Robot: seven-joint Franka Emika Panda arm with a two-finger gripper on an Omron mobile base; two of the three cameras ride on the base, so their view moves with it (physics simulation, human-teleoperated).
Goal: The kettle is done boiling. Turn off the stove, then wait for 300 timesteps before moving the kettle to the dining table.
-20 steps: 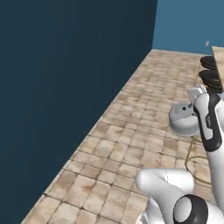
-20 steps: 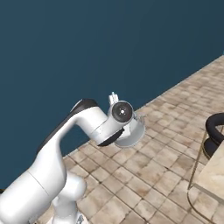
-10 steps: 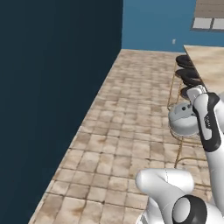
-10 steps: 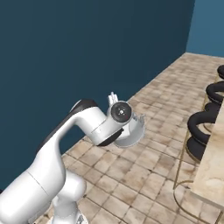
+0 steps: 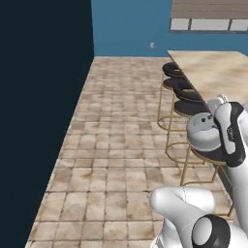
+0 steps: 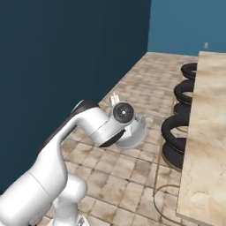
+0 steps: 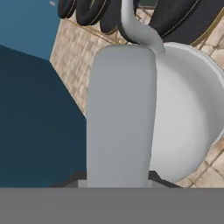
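The silver-grey kettle hangs in the air above the tiled floor, held by its handle. From the right base view the kettle shows just beyond the wrist. In the hand view my gripper is shut on the flat grey handle, with the rounded kettle body behind it. The dining table, a long beige marble slab, lies ahead to the right, and its edge runs close beside the kettle. The stove is out of view.
Black-cushioned, gold-legged stools stand in a row along the table's near side, stools between kettle and slab. A dark blue wall bounds the left. Open tiled floor stretches ahead. A slatted window sits on the far wall.
The whole picture has swung: the base has turned, bringing the dining table and stools further into view. The kettle stays in the shut gripper, the same way relative to the arm.
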